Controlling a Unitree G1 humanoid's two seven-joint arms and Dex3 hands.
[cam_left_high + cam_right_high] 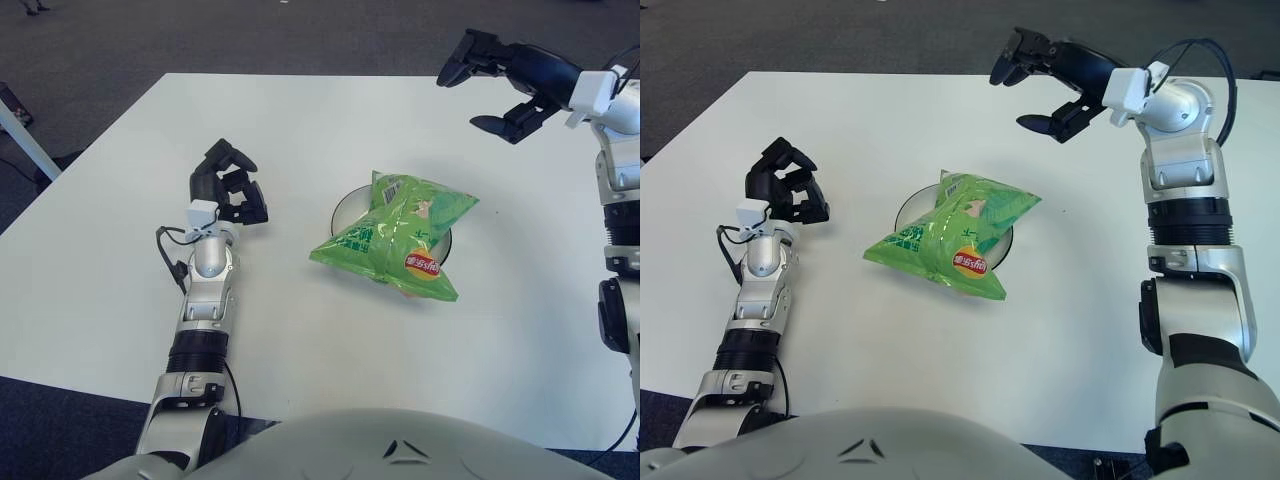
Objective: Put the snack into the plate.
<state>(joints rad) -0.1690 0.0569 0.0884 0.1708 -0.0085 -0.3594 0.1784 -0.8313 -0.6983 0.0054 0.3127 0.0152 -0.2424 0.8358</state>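
Dark grey carpet [90, 40] is seen around a white surface [300, 120] that fills most of both views, its far edge running straight across and its left edge slanting away toward the near left. A pale rail or leg [25, 135] is glimpsed at the far left, off the surface.

Near the middle of the surface a green snack bag [395, 235] is laid across a shallow plate [345, 205], which is largely covered by it; only the plate's left rim and a sliver at the right are shown. The bag's long axis runs diagonally, from the barcode corner at the far side down to the near-right corner, which overhangs the plate's rim. A red and yellow logo is turned upward near that lower end, and the left corner also juts past the plate.

The right hand [1040, 85] is held above the far right part of the surface, well apart from the bag, its fingers [1015, 55] spread and holding nothing. The left hand [228, 185] is shown to the left of the plate, fingers curled together around nothing.
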